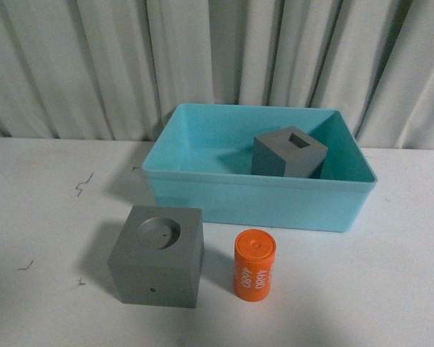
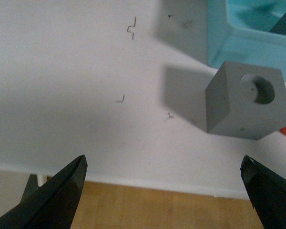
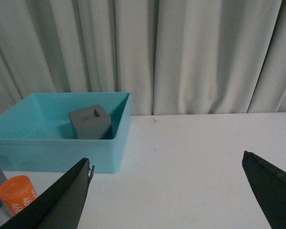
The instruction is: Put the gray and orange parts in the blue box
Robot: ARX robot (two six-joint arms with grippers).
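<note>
Blue box [image 1: 260,206] sits in the upper middle of the front view on the white surface [image 1: 43,217], and the square-hole cube [image 1: 288,154] lies inside it, toward its right rear corner. The round-hole cube [image 1: 157,256] stands outside, at lower centre-left of the frame in front of the box. The orange cylinder [image 1: 254,264] stands upright just beside it on the right, with a narrow gap between them. By my reading, one part of three is in and two remain. The left hand [image 2: 163,164] is spread wide and holds nothing; it hangs over the near edge of the surface, looking toward the round-hole cube. The right hand [image 3: 167,160] is likewise spread wide and empty, facing the box and the cylinder. The main risk is how close the two loose parts are: a finger coming down for the cube could tip the cylinder, which would likely roll. The cube is broad, so an off-centre grip may slip or twist. A carried part clipping the wall could shove the box.
</note>
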